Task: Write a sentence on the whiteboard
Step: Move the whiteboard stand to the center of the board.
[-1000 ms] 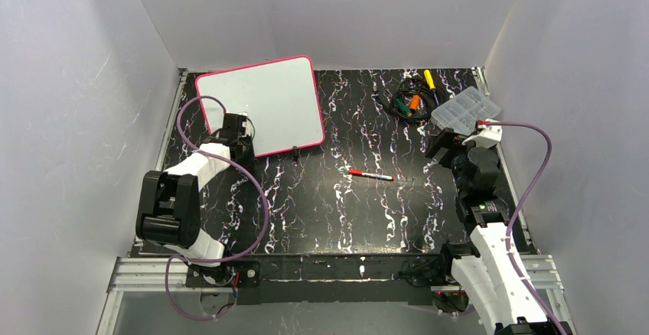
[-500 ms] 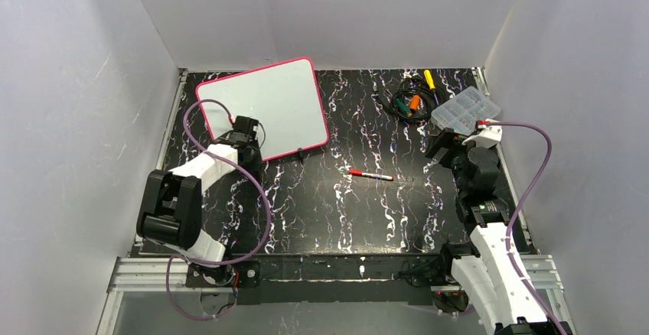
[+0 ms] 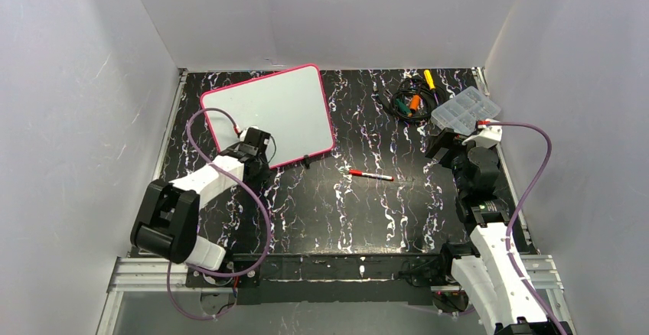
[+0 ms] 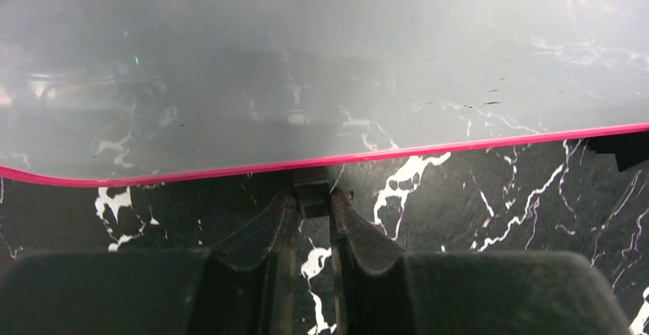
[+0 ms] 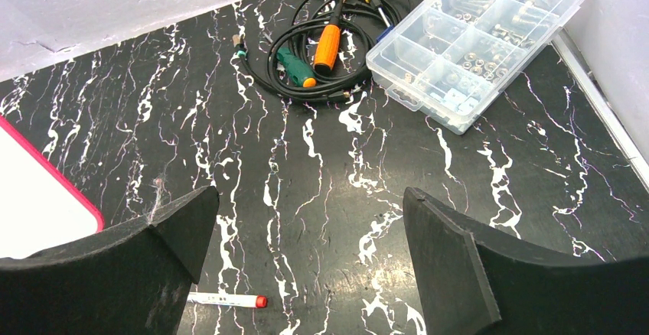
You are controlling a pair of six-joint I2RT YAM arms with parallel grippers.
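The whiteboard [image 3: 268,109] with its pink-red border lies at the back left of the black marbled table, tilted. Its face [image 4: 321,67] is blank, and no sentence shows on it. My left gripper [image 3: 262,151] is at the board's near edge, shut on a small black clip [image 4: 312,197] that sticks out from the pink border. A second clip [image 3: 306,160] sits further right on that edge. A white marker with a red cap [image 3: 370,175] [image 5: 226,300] lies mid-table. My right gripper [image 3: 444,147] [image 5: 310,228] hangs open at the right, above the table and empty.
A clear compartment box [image 3: 464,110] [image 5: 474,40] of small parts sits at the back right. Beside it lies a coil of black cable with orange, green and yellow screwdrivers [image 3: 409,99] [image 5: 321,52]. Grey walls close in three sides.
My left gripper has dragged the whiteboard by its clip to the right and toward the near side, turning it a little. The right arm and the marker have not moved.
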